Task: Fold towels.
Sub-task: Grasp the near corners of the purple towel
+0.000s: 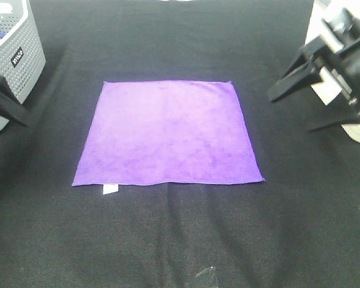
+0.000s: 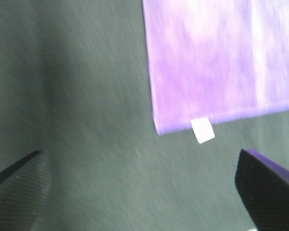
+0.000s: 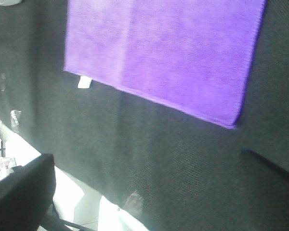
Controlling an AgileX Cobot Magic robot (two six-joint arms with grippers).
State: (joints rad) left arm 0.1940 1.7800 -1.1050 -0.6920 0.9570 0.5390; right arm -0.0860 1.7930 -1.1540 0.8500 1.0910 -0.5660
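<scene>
A: Grippers?
B: Left gripper [image 2: 139, 154] jaws wide apart, low, off the towel's [image 1: 168, 132] tag [image 1: 110, 189] corner. Right gripper [image 1: 291, 113] spread too, raised at right.
A: Towel?
B: Flat, mid table [image 1: 180, 246], nothing touching. Grey basket [image 1: 15, 54] back left.

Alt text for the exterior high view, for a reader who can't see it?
A purple towel lies flat and unfolded on a black table, white tag at its near-left corner. A grey basket stands far left; the right pincer hangs open at the right, the left pincer shows partly at the left edge.
</scene>
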